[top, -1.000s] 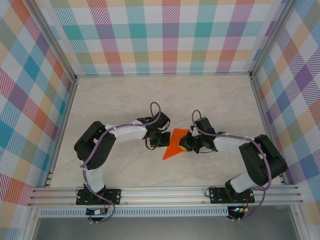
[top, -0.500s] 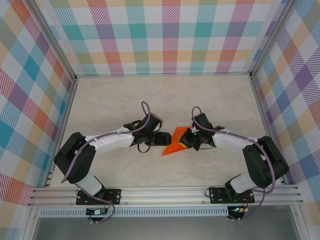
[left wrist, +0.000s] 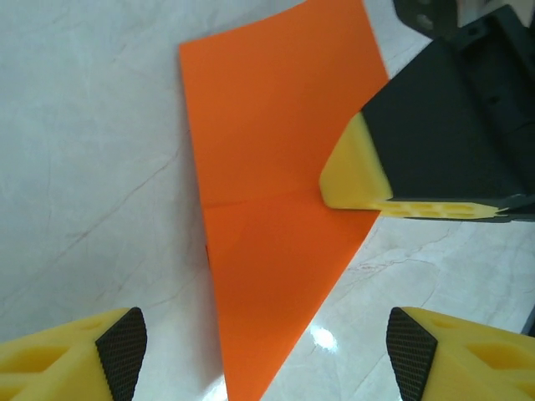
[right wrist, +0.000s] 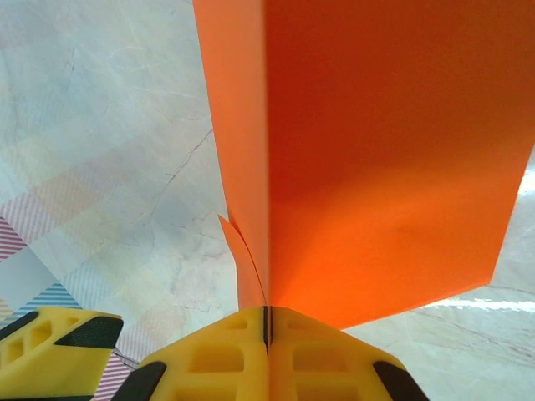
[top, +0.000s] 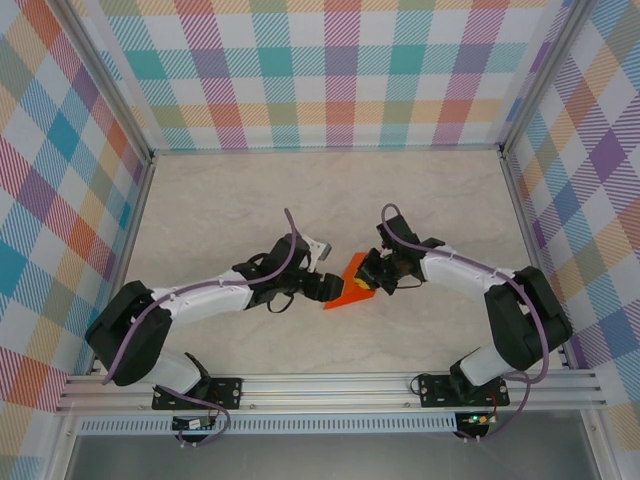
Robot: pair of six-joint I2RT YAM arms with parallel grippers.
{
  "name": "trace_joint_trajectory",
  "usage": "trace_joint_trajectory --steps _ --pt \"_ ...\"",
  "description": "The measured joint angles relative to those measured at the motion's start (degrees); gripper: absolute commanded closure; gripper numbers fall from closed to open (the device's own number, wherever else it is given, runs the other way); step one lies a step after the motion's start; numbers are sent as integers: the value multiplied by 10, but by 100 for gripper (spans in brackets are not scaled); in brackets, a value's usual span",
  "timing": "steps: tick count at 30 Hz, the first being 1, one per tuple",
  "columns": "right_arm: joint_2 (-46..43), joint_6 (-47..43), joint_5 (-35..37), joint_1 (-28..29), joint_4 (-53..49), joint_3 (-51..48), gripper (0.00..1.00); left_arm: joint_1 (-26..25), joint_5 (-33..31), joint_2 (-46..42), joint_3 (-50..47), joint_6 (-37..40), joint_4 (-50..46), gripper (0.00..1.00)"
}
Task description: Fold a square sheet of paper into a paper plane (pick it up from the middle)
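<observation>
Thin bright orange paper sheet (top: 348, 287) at middle of pale marbled bench (top: 200, 200), between both arms. Partly folded: crease line across it in left wrist view (left wrist: 276, 167), layers doubled up in right wrist view (right wrist: 376, 167). Not yet a dart. Lies low on bench, right side apparently lifted into the grip.

Right tool (top: 368, 282) clamped on paper's right edge, yellow fingers (right wrist: 209, 359) pressed together with just the sheet between them. Same tool from left wrist camera (left wrist: 344, 182), biting the edge right by the crease. Likely reason: pins folded layers so nothing springs back or slides while other arm works.

Left tool (top: 322, 288) just left of the paper, spread wide, holding nothing. Tips (left wrist: 121, 342) straddle the paper's near-left pointed end, apart from it, no contact visible. Probably lined up to take or press the free left side for next fold.

Judged early-to-mid task: a fold or two in, wings not formed.
</observation>
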Motion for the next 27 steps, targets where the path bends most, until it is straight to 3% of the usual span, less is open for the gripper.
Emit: trace_joint_trajectory --steps 5,11,23,27 --pt "7 7 -10 1 -27 20 100 -49 -50 1 -30 66 36 27" --pt "16 11 -21 1 -48 27 99 -63 -83 18 -33 109 57 34" --pt "35 26 -27 1 -74 39 97 -80 -76 58 -52 139 124 38" --pt "35 33 -28 1 -80 42 96 -86 -79 62 -54 148 132 45"
